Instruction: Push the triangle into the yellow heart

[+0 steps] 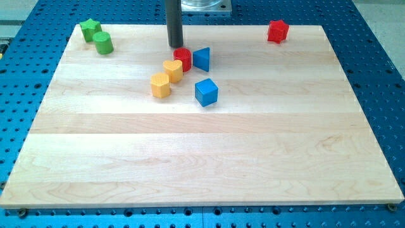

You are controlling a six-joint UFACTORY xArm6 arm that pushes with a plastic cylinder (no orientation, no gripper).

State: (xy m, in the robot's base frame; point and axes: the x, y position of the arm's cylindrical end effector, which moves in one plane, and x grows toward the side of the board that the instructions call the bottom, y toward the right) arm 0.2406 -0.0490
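The pale wooden bench (202,158) fills most of the view and lies on a blue perforated metal surface (380,76). Most of its plain top carries no blocks; the blocks sit in the part near the view's top edge.

My tool is a straight dark rod without any jaws, so it holds nothing. It comes down from the view's top, and my tip (175,45) stands just above the red cylinder block (183,58), very near it; I cannot tell if they touch.

The blue cube block (206,92) stands alone, a little toward the view's bottom from the central group.

The blue triangle block (202,59) is a small wedge of strong blue colour with one point toward the view's left. It stands just beside the red cylinder, on its right side in the view.

The yellow heart block (173,69) touches the red cylinder at the lower left. The second yellow block (161,84), of rounded many-sided shape, lies near it.

At the bench's top-left corner stand the green star block (90,29) and the green cylinder block (103,43), close together. Near the top-right corner stands a red block (278,30); its shape is not clear.
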